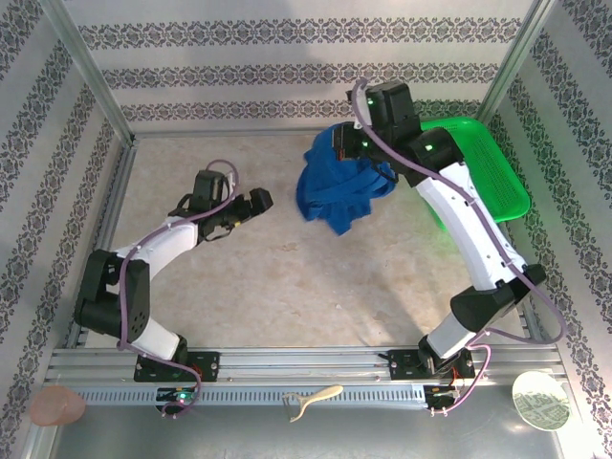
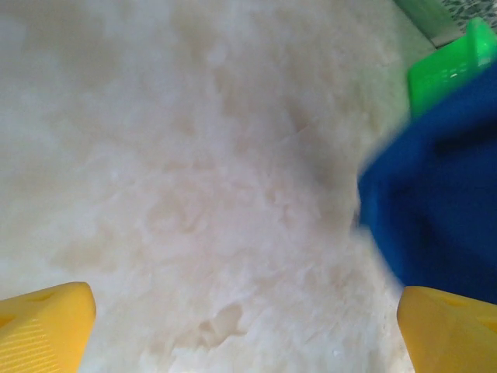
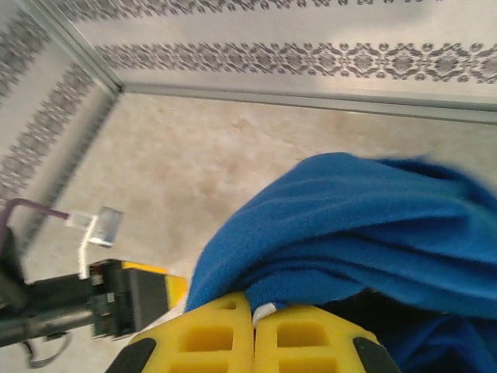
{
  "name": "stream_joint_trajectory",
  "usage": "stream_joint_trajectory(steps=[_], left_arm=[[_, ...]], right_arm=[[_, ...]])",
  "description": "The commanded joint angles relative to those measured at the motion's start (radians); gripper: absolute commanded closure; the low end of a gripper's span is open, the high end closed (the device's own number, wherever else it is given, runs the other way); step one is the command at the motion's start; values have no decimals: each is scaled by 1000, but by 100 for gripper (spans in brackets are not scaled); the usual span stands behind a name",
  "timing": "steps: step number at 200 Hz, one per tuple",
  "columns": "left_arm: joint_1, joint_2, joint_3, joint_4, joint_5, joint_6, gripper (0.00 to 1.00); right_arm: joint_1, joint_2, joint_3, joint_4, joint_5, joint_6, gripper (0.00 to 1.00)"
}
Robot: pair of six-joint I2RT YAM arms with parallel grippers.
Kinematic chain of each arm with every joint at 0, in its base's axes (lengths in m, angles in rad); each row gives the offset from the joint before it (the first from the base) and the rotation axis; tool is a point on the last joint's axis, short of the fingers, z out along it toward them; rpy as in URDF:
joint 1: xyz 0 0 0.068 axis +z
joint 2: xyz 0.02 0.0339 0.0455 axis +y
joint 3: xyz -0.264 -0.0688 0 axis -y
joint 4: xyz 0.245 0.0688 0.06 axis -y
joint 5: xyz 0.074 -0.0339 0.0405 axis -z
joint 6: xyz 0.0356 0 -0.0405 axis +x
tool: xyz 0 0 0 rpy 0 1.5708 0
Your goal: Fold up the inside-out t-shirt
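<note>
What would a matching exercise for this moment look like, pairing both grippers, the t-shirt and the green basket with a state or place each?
Things:
1. left gripper
2. right gripper
3. t-shirt
4. basket

States or places:
A. at the far right of the table
B. shut on the t-shirt
C. open over bare table
D. blue, bunched up

Pairs: 1-C, 2-B, 3-D, 4-A

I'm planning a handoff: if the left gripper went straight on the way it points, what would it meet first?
Likely the t-shirt hanging from the shut right gripper; the open left gripper points across the table toward its lower edge. Depth is unclear, so it may just brush the cloth.
</note>
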Motion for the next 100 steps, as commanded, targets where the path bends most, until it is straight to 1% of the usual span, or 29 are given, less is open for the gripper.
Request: stream_joint_trajectory(steps=[1,13,27,33,45,64,79,93,100], left_arm=[[-16,-122,-55,219,-8,-111,0],[-59,-167,-70,257,-37,-131,0],[-128,-200,-55,255,-84,-122,0],[-160,-206,-47,263,-107,-119,0],[-227,-199,-33,299,-148,-120,0],[-316,-150,-3,346,-195,-118,0],[-354,-103,4,349,-239,-107,0],[-362,-55,-12,359,-253,-117,0],[-362,-40,-32,367,-264,-123,7]], right_arm=[[47,40,25,-75,128,-75,100],[59,29,-14,-12,123,-50,100],[35,77,35,-58,60,-17,100],[38,79,33,-44,48,-8,100],[47,64,5,3,42,22,100],[43,71,0,15,29,59,100],[44,63,-22,34,17,81,100],[43,44,-49,57,9,103,100],[41,33,-62,65,7,112,100]])
